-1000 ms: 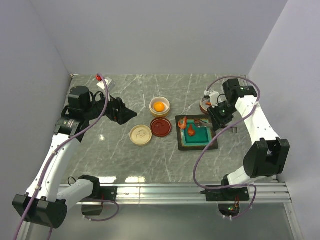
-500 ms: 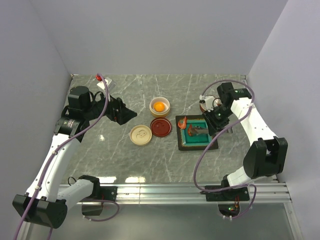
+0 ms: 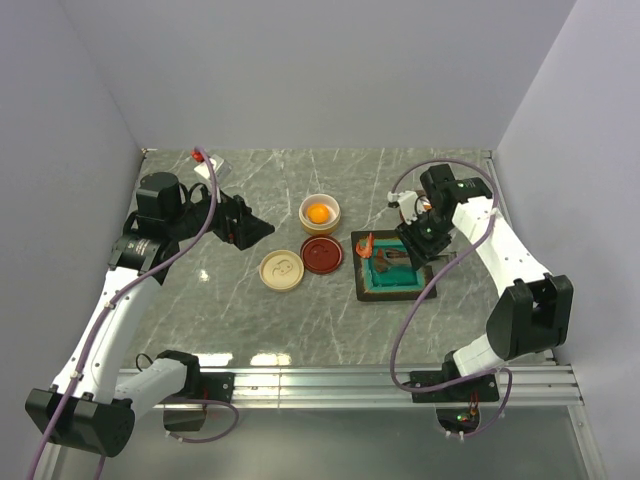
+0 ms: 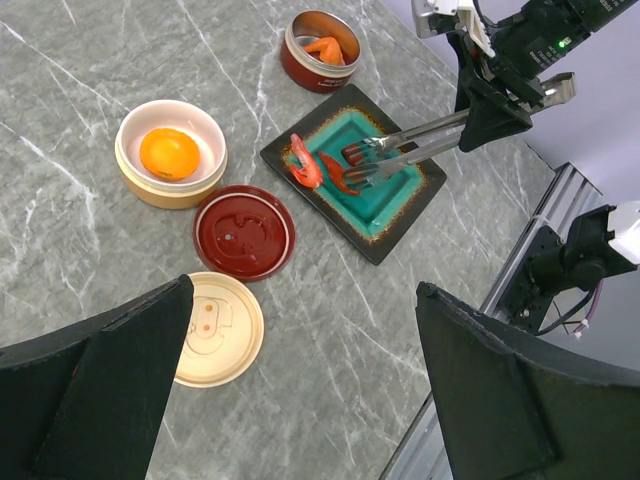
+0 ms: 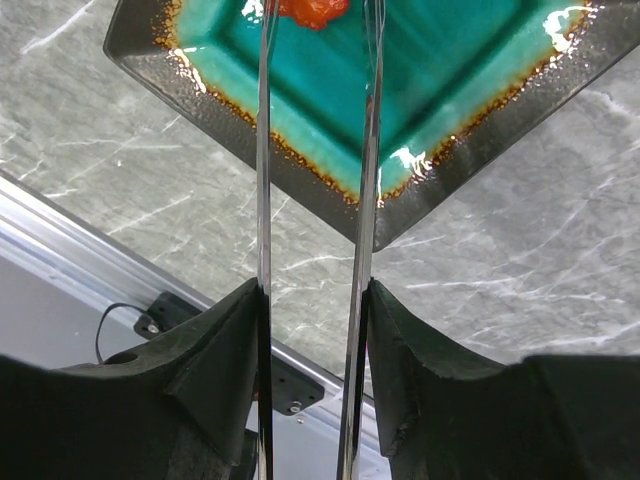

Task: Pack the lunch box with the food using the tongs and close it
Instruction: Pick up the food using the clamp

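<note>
My right gripper [image 3: 415, 243] is part open, holding the silver tongs [image 4: 410, 145], whose two arms [image 5: 263, 200] stand apart between its fingers. The tong tips reach over the teal tray [image 4: 400, 200], close to two red shrimp pieces [image 4: 303, 165] lying on it. One shrimp [image 5: 305, 10] shows at the top edge of the right wrist view. The lunch box's cream bowl [image 4: 135, 180] holds the round orange piece [image 4: 170, 153]. A red-brown bowl [image 4: 300, 72] behind the tray holds another orange piece. My left gripper [image 4: 300, 400] hangs open and empty, high over the left of the table.
A red lid [image 4: 243, 231] and a cream lid [image 4: 218, 328] lie flat between the cream bowl and the table's front. The metal rail [image 3: 400, 380] runs along the near edge. Grey walls close in the left, back and right.
My right gripper has moved left over the tray with the tongs, and the tong arms have spread wider. The left arm has not moved.
</note>
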You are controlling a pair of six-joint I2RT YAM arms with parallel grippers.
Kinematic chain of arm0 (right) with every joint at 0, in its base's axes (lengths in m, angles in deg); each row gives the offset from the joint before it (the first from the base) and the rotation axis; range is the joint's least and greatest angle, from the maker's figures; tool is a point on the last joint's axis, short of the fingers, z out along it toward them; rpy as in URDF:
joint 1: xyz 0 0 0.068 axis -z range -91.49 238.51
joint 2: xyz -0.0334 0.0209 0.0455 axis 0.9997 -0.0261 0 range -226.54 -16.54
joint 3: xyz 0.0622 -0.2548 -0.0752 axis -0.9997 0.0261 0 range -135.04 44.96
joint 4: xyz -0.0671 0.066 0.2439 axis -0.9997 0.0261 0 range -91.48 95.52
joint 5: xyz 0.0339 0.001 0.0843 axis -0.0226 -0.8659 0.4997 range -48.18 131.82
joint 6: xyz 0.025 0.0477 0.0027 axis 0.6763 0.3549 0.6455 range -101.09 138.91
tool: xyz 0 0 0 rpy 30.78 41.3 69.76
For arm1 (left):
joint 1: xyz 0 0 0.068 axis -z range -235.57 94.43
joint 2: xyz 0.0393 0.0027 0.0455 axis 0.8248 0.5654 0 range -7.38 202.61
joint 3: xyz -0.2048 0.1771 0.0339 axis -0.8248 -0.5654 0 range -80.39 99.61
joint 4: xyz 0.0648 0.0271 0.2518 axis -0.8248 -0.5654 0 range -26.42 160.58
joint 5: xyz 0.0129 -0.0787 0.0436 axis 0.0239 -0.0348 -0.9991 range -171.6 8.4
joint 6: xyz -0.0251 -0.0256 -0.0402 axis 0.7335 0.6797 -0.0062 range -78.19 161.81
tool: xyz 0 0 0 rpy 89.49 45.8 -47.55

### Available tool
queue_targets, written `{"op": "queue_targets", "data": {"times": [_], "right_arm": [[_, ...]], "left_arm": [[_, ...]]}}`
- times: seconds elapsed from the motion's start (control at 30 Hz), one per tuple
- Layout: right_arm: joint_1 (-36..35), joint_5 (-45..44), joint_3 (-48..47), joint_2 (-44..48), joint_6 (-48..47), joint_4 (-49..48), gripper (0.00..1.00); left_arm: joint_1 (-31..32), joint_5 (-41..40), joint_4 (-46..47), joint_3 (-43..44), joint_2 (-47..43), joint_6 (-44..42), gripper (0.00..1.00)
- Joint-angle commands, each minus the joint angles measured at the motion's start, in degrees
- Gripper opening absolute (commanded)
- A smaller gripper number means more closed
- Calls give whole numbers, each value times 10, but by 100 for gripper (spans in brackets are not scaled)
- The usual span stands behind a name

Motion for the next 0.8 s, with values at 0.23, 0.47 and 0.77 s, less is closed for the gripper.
{"op": "queue_targets", "data": {"times": [0.23,0.47,0.77], "right_arm": [[-30,-27,-5,21,8,-18,52],[-37,-47,3,14,12,-20,52],[-52,-50,2,10,17,-21,52]], "left_arm": [[-3,18,16,1,-1,7,99],[-3,19,17,2,-1,7,99],[-3,18,15,-1,-3,7,99]]}}
